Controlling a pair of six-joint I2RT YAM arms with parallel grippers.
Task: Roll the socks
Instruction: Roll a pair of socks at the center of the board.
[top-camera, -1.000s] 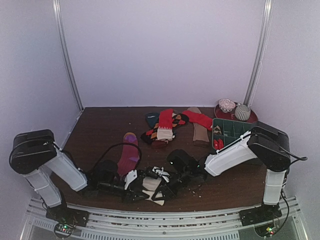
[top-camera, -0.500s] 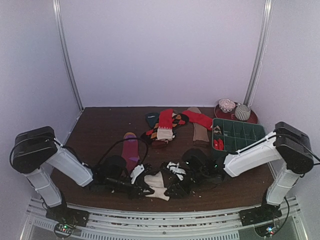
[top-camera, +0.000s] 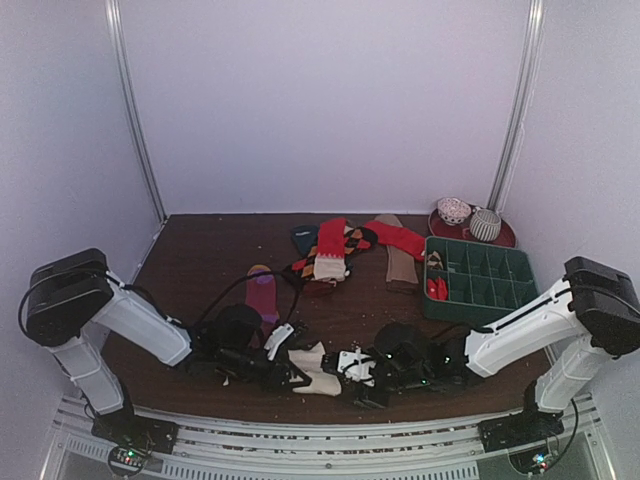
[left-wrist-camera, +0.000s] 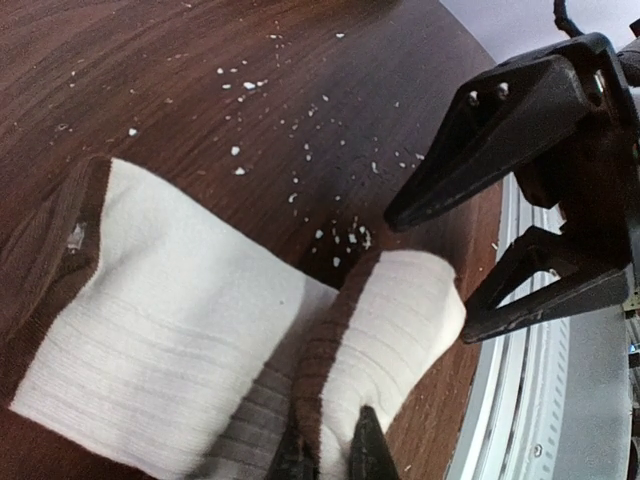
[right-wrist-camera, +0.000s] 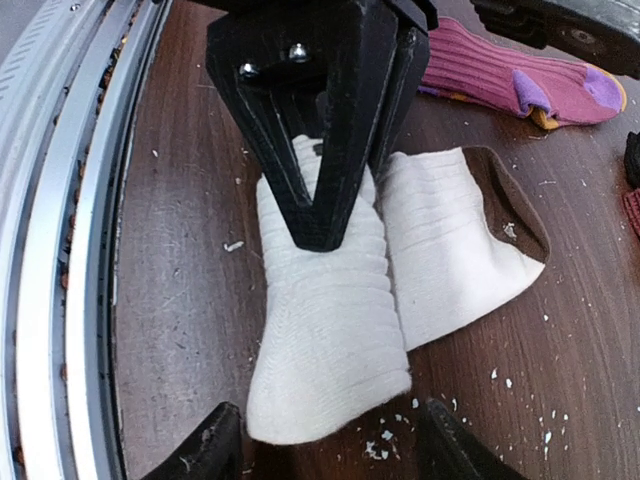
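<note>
Cream-and-brown sock lies folded over on the dark table, low and centre in the top view, between our two arms. Our left gripper has its fingers clamped on the fold. Our right gripper faces it, fingers apart on either side of the pale end. We see the purple sock at the upper right of the right wrist view.

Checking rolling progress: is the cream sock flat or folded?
Folded: the cream sock lies doubled over itself, one layer over the other, with the left gripper shut on the fold.
</note>
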